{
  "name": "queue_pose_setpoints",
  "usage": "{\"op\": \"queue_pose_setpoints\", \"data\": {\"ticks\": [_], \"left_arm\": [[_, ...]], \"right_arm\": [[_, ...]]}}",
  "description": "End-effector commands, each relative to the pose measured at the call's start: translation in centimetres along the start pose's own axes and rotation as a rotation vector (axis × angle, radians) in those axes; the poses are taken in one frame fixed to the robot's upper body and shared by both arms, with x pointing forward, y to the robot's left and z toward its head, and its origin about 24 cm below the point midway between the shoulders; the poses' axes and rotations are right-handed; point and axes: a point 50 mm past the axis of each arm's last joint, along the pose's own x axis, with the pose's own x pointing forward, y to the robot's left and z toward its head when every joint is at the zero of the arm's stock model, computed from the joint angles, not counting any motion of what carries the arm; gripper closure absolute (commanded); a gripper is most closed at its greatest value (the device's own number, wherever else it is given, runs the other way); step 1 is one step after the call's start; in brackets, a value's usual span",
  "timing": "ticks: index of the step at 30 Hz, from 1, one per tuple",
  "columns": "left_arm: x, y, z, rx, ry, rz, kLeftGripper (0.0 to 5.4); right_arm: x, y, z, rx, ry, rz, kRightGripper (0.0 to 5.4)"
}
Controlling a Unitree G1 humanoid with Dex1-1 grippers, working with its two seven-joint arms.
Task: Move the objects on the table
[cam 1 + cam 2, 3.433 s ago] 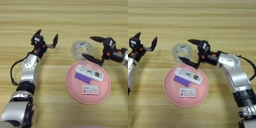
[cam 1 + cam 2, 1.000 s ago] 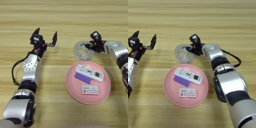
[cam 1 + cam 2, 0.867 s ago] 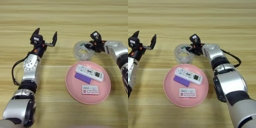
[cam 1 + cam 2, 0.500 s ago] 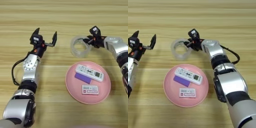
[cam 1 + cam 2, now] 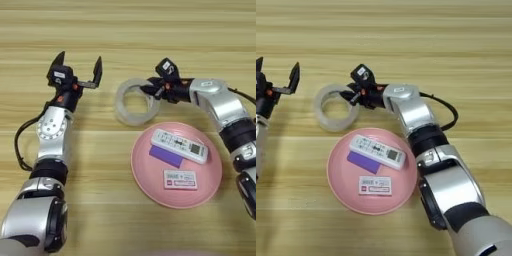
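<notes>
Right gripper jaws grasping tape roll rim; left gripper jaws released, fully visible only left-eye.

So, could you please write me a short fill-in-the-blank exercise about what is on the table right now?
1. The white remote lies on the round pink ____.
2. The right tool grips the rim of the clear ____ roll.
3. The left tool holds nothing, with its fingers ____.
4. The flat purple rectangle lies partly under the ____.

Missing words: plate; tape; open; remote
</notes>
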Motion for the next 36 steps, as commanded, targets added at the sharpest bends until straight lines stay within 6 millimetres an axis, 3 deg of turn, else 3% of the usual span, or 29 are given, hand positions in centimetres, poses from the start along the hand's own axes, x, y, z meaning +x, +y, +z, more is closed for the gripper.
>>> {"op": "queue_pose_setpoints", "data": {"ticks": [1,15,36], "left_arm": [[0.8,0.8,0.7,0.019,-0.017,0.032,0.0],[0.8,1.5,0.9,0.036,-0.021,0.049,0.0],[0.7,1.4,0.9,0.037,-0.022,0.042,0.0]], "right_arm": [[0.3,2.3,0.8,-0.037,-0.022,0.093,4.25],[0.4,7.2,0.3,-0.076,-0.017,0.263,4.25],[-0.2,8.5,-2.9,-0.081,0.114,0.413,4.28]]}}
